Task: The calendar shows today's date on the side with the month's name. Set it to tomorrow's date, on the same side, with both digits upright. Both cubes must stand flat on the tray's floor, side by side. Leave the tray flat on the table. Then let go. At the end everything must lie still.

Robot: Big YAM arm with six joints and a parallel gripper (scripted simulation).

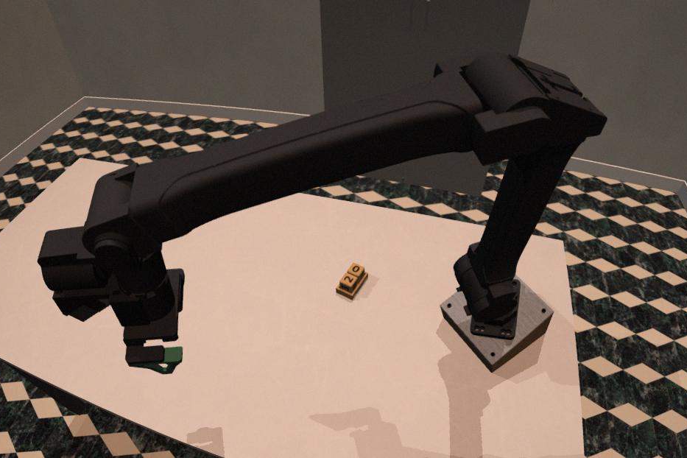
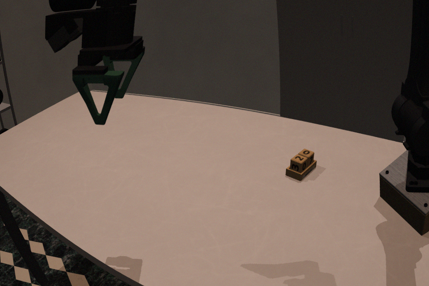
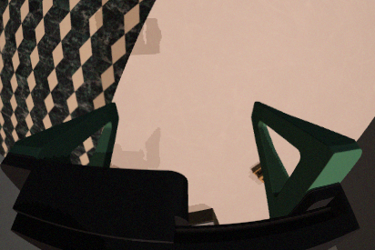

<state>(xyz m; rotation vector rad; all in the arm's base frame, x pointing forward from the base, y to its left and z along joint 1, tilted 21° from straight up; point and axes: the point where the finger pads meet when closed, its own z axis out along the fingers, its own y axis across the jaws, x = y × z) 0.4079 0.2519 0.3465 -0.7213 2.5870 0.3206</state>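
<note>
Fingers spread wide, holding nothing, hang at the upper left of the exterior view, well apart from the calendar (image 2: 301, 164) sitting right of centre on the table (image 2: 174, 188). Its two cubes (image 1: 352, 275) look small, rigid, light and smooth; I would pinch one across opposite side faces, above the tray (image 2: 297, 175) wall.

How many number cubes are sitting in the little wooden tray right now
2. Both stand side by side in the tray mid-table: the cube topped with 2 nearer the exterior camera, the cube topped with 0 just behind it. None looks hidden.
</note>
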